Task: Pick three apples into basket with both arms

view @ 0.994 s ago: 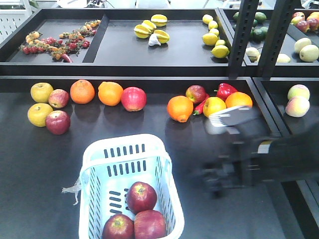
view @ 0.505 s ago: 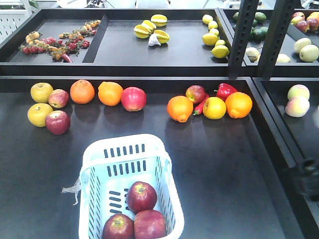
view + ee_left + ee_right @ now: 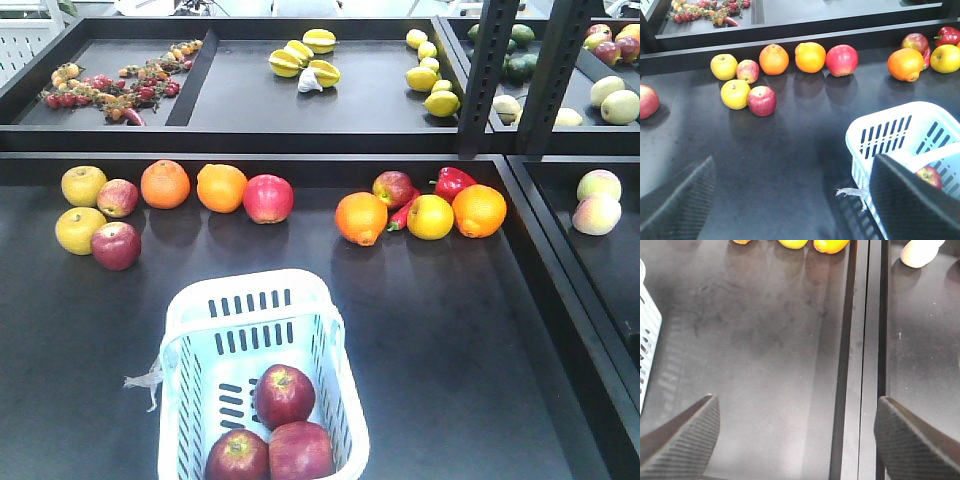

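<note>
Spread wide apart with nothing between them, the jaws of the left gripper (image 3: 792,200) are seen in the left wrist view as two dark carbon-weave fingers (image 3: 675,200) at the lower corners, held above the black worktop (image 3: 450,330); the right-hand finger overlaps the near wall of the basket (image 3: 250,300). The jaws of the right gripper (image 3: 797,440) are likewise parted and empty, hung over bare worktop beside the ridge that divides it from the next bin, with the basket's edge just visible at the left of that view. In the front view neither arm is seen. The pale blue-white basket stands at the near edge of the worktop, and the three apples (image 3: 284,396) are gathered in its near end, touching one another: one behind, two in front. Farther back, a row of loose fruit is laid along the rear wall: two yellow apples (image 3: 83,185), small red apples, two oranges (image 3: 165,183) and a larger red apple (image 3: 268,198) on the left; an orange, a red pepper (image 3: 452,182) and more citrus on the right.
</note>
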Motion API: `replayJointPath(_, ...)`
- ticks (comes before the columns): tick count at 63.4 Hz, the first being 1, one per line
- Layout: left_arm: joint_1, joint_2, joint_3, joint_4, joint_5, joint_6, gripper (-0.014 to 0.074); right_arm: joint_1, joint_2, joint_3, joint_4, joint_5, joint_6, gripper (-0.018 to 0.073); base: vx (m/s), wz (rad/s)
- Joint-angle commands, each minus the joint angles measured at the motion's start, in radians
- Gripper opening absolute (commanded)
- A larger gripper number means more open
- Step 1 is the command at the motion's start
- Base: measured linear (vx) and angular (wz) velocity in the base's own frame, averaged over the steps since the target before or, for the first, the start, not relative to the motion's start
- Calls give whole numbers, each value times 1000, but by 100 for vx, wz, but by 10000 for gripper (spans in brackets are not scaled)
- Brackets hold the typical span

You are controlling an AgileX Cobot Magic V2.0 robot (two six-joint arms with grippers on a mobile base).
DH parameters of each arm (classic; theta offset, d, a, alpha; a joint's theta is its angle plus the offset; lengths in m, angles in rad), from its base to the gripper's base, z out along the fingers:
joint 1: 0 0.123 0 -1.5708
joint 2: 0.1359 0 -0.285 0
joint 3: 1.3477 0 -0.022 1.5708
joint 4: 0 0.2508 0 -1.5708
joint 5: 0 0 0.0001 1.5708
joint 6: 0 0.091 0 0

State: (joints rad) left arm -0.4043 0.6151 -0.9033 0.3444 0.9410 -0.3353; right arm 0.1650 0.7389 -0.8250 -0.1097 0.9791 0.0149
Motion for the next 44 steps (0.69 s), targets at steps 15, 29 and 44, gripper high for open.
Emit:
replayJointPath(15, -4, 5, -24, 23, -62, -9, 589, -6, -1, -27, -17, -50, 2, 594, 0, 0)
replayJointPath(29, -4, 5, -24, 23, -72, -9, 589, -6, -1, -27, -17, -51, 2, 567, 0, 0)
replayJointPath(44, -4, 5, -24, 23, -67, -9, 518, -6, -1, -27, -18, -53, 2, 379, 0, 0)
